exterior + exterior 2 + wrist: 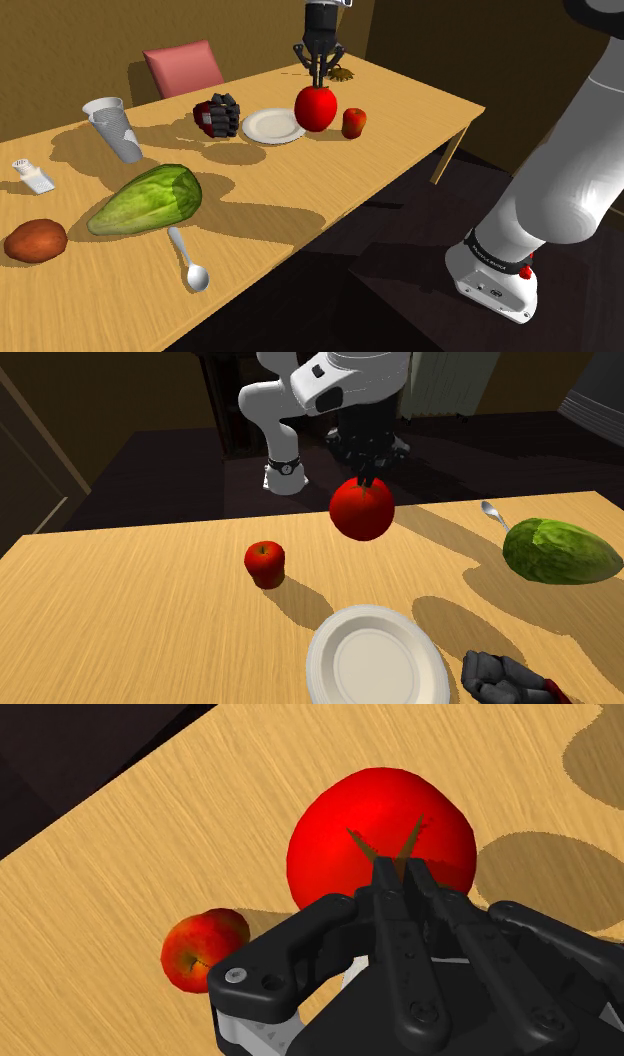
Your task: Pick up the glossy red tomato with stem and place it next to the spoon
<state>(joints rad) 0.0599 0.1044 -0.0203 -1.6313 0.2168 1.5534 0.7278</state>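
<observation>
pick-up looks done: hand (320,80) is pinched nearly shut on the stem (357,841) at the top of the tomato (316,108). fingers (386,899) almost meet, w/ brown stem leaves poking out either side in the wrist view. tomato hangs under the hand. i judge it lifted clear of the counter (400,140), not resting. it's over the far part of the counter, betw. the plate (272,126) and the apple (354,122) in the shoulder view.

left to do: the whole carry + placing. spoon (188,262) lies near the counter's front edge at the shoulder view's lower left, just beside the green veg (150,200) and well apart from the tomato. so approx. halfway: grasp + lift ok; transfer, lowering, release not yet done. bare wood by the spoon's bowl, on the side away from the veg, looks like the spot. grip is on the stem only, so prob. go slow, as the tomato could swing or slip.
</observation>
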